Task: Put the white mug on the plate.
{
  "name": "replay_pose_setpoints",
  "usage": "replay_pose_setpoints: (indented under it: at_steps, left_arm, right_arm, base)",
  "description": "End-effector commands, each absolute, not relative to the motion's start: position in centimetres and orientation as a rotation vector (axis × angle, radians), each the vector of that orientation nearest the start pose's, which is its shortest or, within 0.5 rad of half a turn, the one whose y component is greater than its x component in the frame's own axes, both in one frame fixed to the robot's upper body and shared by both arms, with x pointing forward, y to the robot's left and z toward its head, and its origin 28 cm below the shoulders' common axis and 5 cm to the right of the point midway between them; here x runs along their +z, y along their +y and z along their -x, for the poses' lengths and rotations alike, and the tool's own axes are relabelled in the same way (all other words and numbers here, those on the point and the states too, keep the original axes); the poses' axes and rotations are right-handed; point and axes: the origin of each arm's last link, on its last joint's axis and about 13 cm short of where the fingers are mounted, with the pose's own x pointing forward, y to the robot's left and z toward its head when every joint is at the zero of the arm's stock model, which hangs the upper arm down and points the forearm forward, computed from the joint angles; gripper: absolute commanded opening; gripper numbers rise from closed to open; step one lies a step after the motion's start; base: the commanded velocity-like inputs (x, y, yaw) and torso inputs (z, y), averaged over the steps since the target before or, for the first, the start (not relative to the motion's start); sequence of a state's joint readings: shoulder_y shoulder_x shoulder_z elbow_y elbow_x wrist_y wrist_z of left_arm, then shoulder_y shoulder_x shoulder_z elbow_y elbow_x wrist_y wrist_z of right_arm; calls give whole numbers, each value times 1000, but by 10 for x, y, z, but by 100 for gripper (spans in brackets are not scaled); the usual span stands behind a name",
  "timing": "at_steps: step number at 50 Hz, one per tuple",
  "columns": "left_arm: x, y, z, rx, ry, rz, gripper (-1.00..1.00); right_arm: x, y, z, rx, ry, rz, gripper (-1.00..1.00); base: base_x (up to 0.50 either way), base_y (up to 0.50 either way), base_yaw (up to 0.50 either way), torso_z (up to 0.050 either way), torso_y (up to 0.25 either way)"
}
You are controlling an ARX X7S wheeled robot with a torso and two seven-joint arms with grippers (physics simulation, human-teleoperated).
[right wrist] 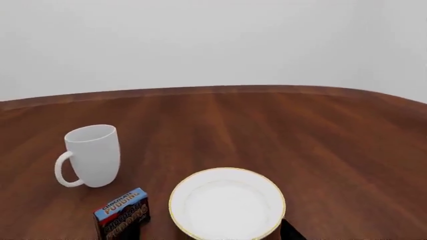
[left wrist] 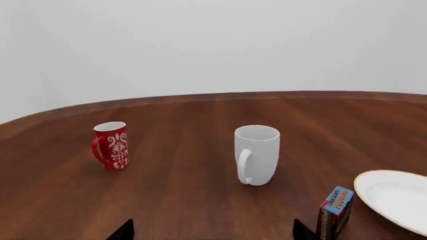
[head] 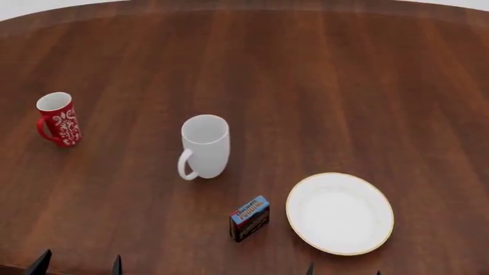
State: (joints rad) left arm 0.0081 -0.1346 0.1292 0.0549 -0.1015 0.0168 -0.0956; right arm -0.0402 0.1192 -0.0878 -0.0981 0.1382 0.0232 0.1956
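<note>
Right wrist view: box label reads "CHOCOLATE PUDDING", near plate.

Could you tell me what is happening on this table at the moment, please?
Nothing is being held yet. The white mug stands upright on the wooden table, apart from the plate, which holds nothing. A chocolate pudding box stands between them, and a red mug sits off to the left. Only the tips of the left gripper and right gripper show at the near edge, both open.
</note>
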Motion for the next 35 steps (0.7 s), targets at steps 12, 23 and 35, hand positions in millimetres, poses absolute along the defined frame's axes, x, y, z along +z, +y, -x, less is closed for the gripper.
replay_pose_setpoints:
  at_steps: [12,23,35]
  left_arm:
    - [22,210,-208,-40,-46,-22,100]
    - [22,209,-209,-41,-48,-20,100]
    - [23,210,-207,-41,-47,-16,100]
  right_arm:
    - [25,-103,-198,-37,-56,-49,100]
    - [27,-104,-197,-32,-78,-56,100]
    - [30,-103,-195,-31,-102,-45,100]
  base:
    - [0,46,0,0,0]
    - [0,0,0,0,0]
    - [0,0,0,0,0]
